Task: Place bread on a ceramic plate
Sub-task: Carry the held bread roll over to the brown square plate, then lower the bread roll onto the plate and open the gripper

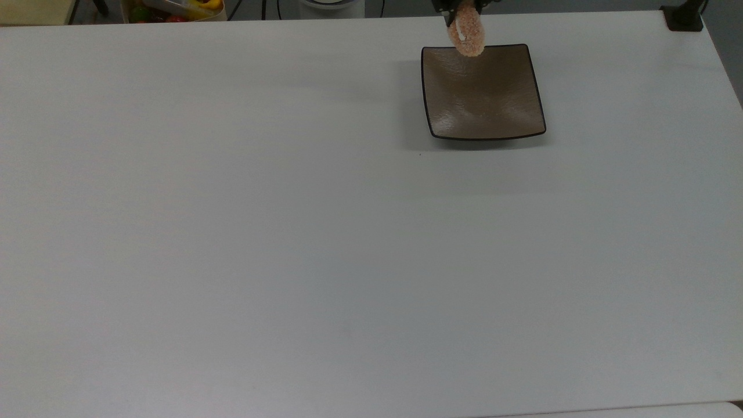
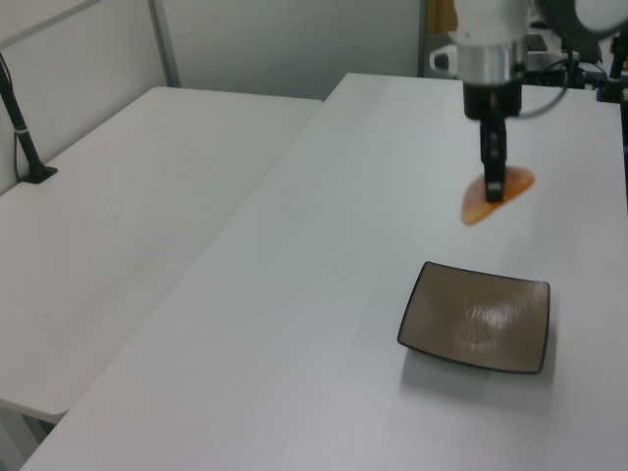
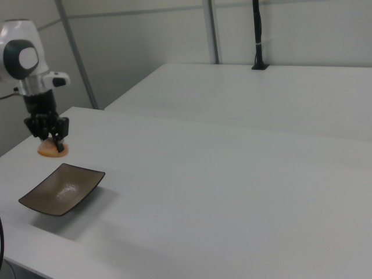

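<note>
One bun, one plate, and my gripper point(image 2: 494, 184) has its fingers clamped on the bread point(image 2: 498, 195), holding it up off the white table point(image 1: 290, 232). In the left view the black fingers come straight down onto the orange-pink bun, and the bun hangs tilted, one end pointing down toward the table. In the top view the bread point(image 1: 466, 35) hangs with its speckled crust and short white stripe showing, and its lower tip overlaps the far edge of the ceramic plate point(image 1: 493, 110). In the right view my gripper point(image 3: 53, 141) pinches the bread point(image 3: 52, 150) just beyond the plate's far edge, with a gap of bare table showing between bun and dish.

The ceramic plate point(image 2: 476, 319) sits flat on the table, a square brown-taupe dish with a thin black rim and slightly upturned corners. It lies close to the table's far edge in the top view, toward the top view's right, and nothing rests in it. In the right view the ceramic plate point(image 3: 61, 189) sits near the table's near-left corner.

At the far-left corner of the top view, past the table's edge, a container of colourful items point(image 1: 174, 8) peeks in. A black clamp point(image 1: 684, 16) grips the table's far-right corner.
</note>
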Controlling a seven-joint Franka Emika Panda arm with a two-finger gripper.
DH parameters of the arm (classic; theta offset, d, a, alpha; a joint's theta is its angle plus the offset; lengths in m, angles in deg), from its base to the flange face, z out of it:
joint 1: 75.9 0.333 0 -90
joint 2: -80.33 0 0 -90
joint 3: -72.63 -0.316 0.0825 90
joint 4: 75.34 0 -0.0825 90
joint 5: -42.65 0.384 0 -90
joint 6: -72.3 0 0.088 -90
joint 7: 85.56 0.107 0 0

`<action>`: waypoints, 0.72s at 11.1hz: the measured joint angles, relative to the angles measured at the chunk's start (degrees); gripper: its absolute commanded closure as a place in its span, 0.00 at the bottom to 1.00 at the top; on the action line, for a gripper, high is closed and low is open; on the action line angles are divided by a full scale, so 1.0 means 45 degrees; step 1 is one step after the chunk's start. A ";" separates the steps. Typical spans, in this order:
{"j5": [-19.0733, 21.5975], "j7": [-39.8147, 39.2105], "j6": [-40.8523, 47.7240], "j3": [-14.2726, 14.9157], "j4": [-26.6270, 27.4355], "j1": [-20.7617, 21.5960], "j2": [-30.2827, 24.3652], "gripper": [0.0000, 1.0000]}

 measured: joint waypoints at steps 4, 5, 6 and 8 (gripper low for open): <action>-0.1665 0.3163 -0.2708 -0.0045 0.1987 0.1657 0.0564 0.60; -0.2048 0.3861 -0.3350 -0.0062 0.2304 0.1836 0.0772 0.60; -0.2556 0.4504 -0.3957 -0.0069 0.2601 0.2006 0.0960 0.60; -0.3476 0.5530 -0.4953 -0.0112 0.3083 0.2159 0.1254 0.60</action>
